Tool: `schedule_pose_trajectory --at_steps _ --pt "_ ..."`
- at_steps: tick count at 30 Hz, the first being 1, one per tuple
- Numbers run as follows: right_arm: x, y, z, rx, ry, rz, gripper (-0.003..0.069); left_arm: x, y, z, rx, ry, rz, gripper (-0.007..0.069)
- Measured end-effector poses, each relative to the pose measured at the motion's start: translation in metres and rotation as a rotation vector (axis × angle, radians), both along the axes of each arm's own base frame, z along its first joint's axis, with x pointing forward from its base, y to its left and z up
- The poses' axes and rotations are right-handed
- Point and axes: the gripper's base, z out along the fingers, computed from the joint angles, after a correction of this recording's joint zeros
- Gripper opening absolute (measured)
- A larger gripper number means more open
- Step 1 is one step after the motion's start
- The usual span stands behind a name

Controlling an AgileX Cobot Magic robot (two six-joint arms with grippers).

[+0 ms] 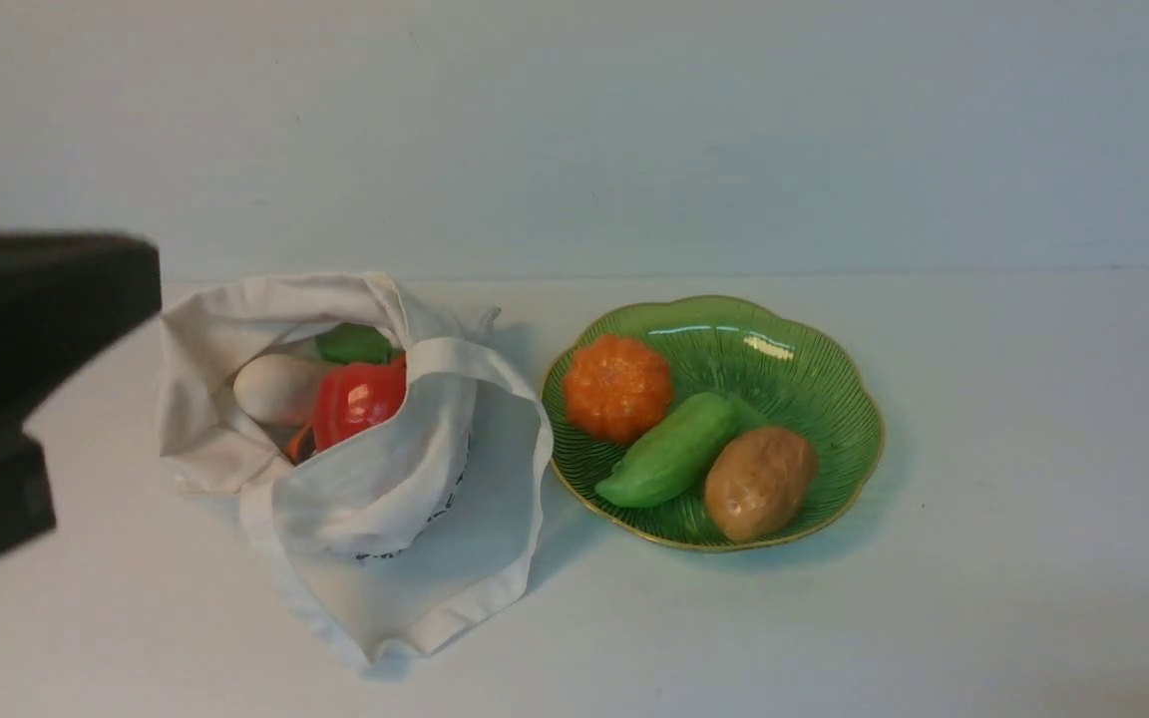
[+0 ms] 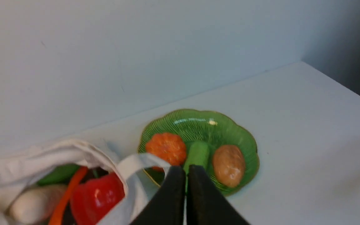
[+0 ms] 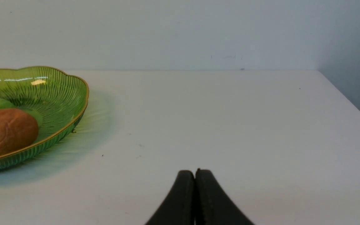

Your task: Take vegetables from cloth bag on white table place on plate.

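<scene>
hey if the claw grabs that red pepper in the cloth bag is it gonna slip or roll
The red pepper looks glossy, with a bright highlight, so it may slip in a pinch. Its rounded body would probably roll if set down loosely.

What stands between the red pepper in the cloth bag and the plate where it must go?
The cloth bag itself: its strap handle and raised edge cross between the red pepper and the plate. On the plate, the pumpkin sits nearest the bag; the back right part is bare.
</scene>
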Motion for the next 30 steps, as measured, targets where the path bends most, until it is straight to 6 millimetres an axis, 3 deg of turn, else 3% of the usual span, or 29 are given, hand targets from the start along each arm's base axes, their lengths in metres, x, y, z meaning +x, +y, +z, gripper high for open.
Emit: schedule_pose_trajectory --at_steps 5,15,19,21,30 --pt "0.0 0.0 0.0 0.0 0.0 0.0 -0.001 -0.007 0.004 -0.019 0.034 0.073 0.0 -0.0005" --pt "0.0 0.0 0.0 0.0 0.0 0.0 -0.001 -0.004 0.012 -0.018 0.137 -0.002 0.046 -0.0005" --pt "0.0 0.0 0.0 0.0 0.0 0.0 -0.001 -0.015 0.024 -0.025 0.109 -0.065 0.091 -0.0005" --pt "0.0 0.0 0.0 0.0 0.0 0.0 -0.001 -0.022 0.033 -0.041 0.079 -0.093 0.142 -0.0005" --pt "0.0 0.0 0.0 0.0 0.0 0.0 -0.001 -0.042 0.055 -0.143 0.086 -0.211 0.346 -0.0005"
